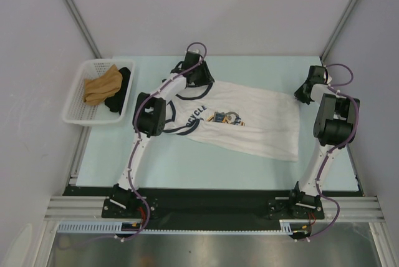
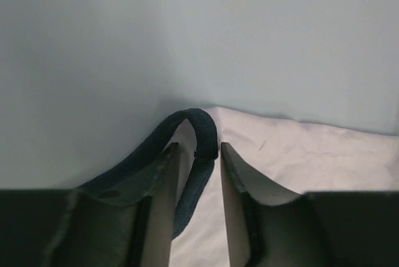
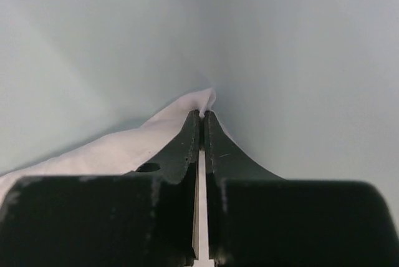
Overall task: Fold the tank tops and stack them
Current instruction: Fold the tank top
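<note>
One tank top [image 1: 249, 123] lies spread across the table, white with navy trim and a blue-and-orange chest print [image 1: 225, 118], neck to the left and hem to the right. My left gripper [image 1: 201, 82] sits at its far shoulder; in the left wrist view [image 2: 198, 148] the jaws stand apart with the navy strap [image 2: 202, 131] looped between them. My right gripper [image 1: 303, 94] is at the far right hem corner; in the right wrist view [image 3: 202, 114] it is shut on a pinch of white cloth [image 3: 124, 145].
A white basket [image 1: 75, 101] stands at the table's left edge and holds a tan cloth [image 1: 101, 85] and a dark cloth [image 1: 120, 92]. Grey walls close in the back and both sides.
</note>
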{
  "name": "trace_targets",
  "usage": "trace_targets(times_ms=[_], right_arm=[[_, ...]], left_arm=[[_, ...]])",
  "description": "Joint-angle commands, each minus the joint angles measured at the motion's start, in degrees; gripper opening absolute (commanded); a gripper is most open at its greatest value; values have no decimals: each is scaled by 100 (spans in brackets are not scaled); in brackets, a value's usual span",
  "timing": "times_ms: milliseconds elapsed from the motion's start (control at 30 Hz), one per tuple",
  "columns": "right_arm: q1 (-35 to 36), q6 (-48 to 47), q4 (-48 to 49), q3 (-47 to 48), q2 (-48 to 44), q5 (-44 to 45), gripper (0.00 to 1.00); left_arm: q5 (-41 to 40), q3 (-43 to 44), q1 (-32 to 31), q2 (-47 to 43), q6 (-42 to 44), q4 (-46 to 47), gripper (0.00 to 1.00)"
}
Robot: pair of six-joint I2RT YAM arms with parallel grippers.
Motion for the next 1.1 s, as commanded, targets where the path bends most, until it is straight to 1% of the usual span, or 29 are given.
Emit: trace_targets(times_ms=[0,67,100,133,167,233,267,467,633,767,833,1000,1067], right_arm=[[-3,-8,161,47,14,-73,0],[-3,-17,170,38,5,-30,0],[-3,-34,162,47,-12,-30,0],[-3,-34,162,55,-21,-21,0],[-3,-43,144,82,-30,-12,0],[-3,-60,65,152,-56,14,0],[5,-69,39,170,-65,58,0],[6,-122,21,12,-355,216,0],[6,-131,3,-155,-610,261,0],[6,-122,-58,-208,-829,287,0],[6,-113,-128,-217,-935,304,0],[6,-78,-225,-340,-1163,322,0],[6,-34,-225,-506,-1295,340,0]], left_arm=[[222,255,-29,178,-187,118,35],[327,290,-29,204,-222,258,27],[363,377,-20,230,-214,302,20],[372,439,-11,257,-196,337,16],[372,457,6,239,-205,381,8],[372,405,50,125,-196,487,1],[354,344,68,64,-205,591,0],[398,-429,103,-534,-73,1180,0],[486,-746,94,-850,58,1374,0],[556,-1369,94,-1193,76,1734,0],[591,-1537,94,-1377,102,1919,0],[618,-1968,94,-1606,164,1990,0],[635,-2204,94,-1711,164,2174,0]])
